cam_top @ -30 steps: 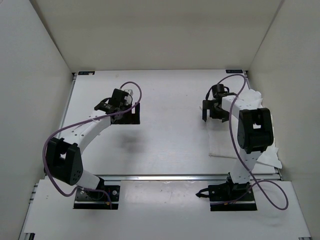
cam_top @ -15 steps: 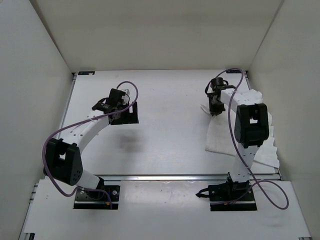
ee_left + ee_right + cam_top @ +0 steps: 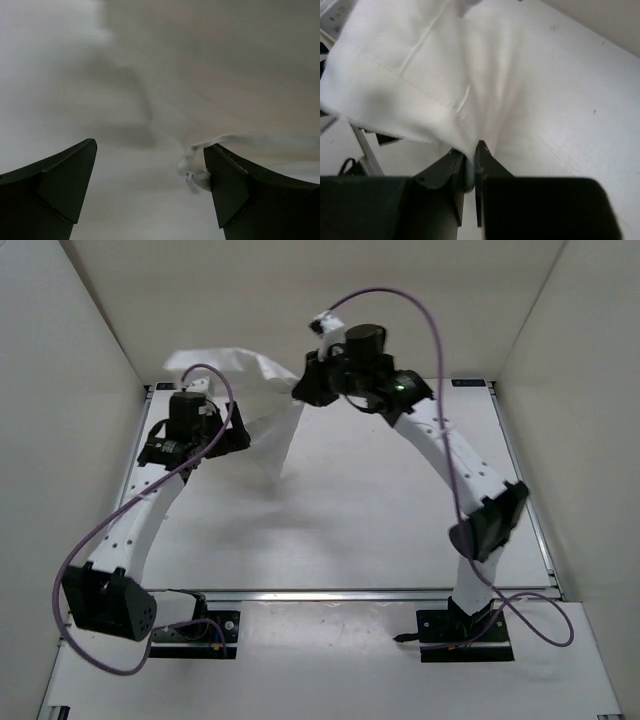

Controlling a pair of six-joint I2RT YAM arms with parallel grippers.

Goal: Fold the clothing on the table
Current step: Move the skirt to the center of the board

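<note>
**White Clothing Is Hanging in the Air Over the Surface**

The left arm [image 3: 150, 505] is reaching from the near left side of the surface [image 3: 350, 530] up toward its far left corner. The left jaws are standing wide apart and are holding nothing. In the left wrist view, the two dark fingers [image 3: 60, 185] are sitting far from each other. A small curled bit of white cloth is showing just beside the inside of the right-hand one. I cannot tell if it is touching. Everything behind it is looking blurry and gray.

The clothing [image 3: 265, 380] is hanging in the air above the far left part of the surface. It is not lying on the surface at all. One end is spreading out over the far left corner, near the left jaws. A long floppy part is drooping down toward the middle of the surface.

The right arm [image 3: 450, 455] is bending in a big arch from the near right side of the surface over to the middle of its far edge. The right jaws are squeezing tight on a bunched fold of the clothing. In the right wrist view, the thin fingers [image 3: 487, 162] are pinching the cloth between them. The cloth is fanning out above them, showing fine lines and a seam. The bare surface is showing off to the right.

A purple cable [image 3: 425, 315] is looping over this arm.
</note>
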